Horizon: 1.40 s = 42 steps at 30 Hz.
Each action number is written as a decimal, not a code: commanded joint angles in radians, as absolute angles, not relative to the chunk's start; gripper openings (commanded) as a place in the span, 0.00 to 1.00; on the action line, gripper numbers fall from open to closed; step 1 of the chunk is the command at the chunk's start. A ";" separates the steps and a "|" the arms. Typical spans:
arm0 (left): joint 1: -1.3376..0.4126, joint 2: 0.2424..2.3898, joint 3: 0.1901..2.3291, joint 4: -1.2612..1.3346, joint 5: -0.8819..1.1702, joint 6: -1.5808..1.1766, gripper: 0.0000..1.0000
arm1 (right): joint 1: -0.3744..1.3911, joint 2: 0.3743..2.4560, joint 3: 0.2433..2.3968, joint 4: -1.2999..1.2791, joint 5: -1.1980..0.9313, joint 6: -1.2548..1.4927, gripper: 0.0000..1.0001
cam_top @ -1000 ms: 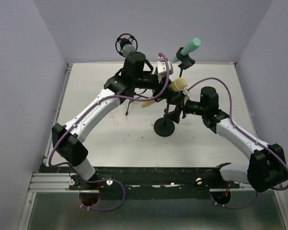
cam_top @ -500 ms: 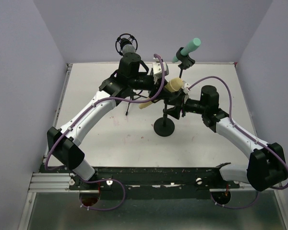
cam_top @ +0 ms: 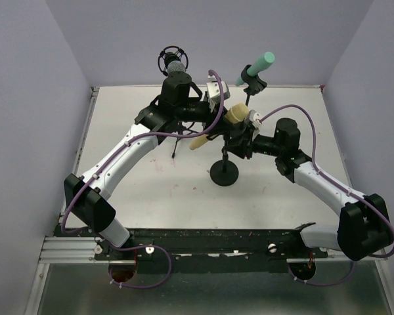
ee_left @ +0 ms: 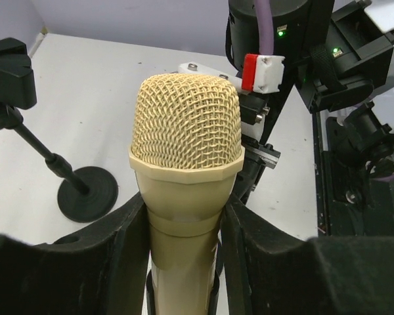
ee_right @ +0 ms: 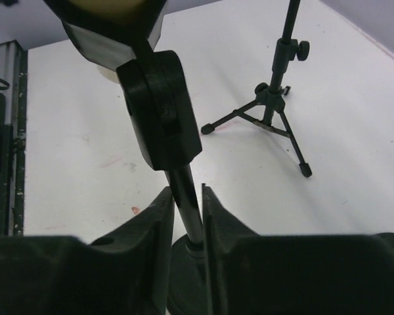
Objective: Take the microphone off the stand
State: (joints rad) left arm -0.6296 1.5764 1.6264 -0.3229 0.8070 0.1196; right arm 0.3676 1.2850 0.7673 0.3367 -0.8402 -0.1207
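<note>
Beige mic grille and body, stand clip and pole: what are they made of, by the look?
Grille: woven wire mesh, painted matte beige; weave visible.
Body: smooth, faint sheen, likely plastic or painted metal.
Clip: matte black moulded plastic, rounded edges.
Pole: thin black tube with glossy streak, probably painted metal.

Top camera looks down on the table (cam_top: 151,190) from behind. Left wrist closely faces the mic (ee_left: 186,131); right wrist, the stand (ee_right: 187,197) beneath it.
</note>
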 commanded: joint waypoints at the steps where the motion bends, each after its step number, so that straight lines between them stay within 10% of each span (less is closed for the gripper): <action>1: -0.632 1.586 1.638 -0.321 0.749 0.068 0.64 | 0.377 1.299 0.770 0.387 -0.842 -0.109 0.23; 4: -0.643 1.598 1.651 -0.311 0.713 0.061 0.78 | 0.380 1.293 0.759 0.408 -0.804 -0.081 0.06; 12: -0.664 1.632 1.698 -0.316 0.706 0.101 0.70 | 0.383 1.292 0.752 0.413 -0.788 -0.080 0.02; 24: -0.666 1.579 1.764 -0.342 0.743 0.141 0.00 | 0.382 1.290 0.730 0.403 -0.764 -0.072 0.01; 42: -0.615 1.402 2.002 -0.350 0.657 0.242 0.00 | 0.385 1.382 0.830 0.281 -0.769 -0.110 0.01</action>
State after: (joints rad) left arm -0.6296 1.5105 1.9148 -0.4290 0.6716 0.1776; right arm 0.3855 1.3437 0.7925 0.3965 -0.8013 -0.0982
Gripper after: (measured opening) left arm 0.475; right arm 0.091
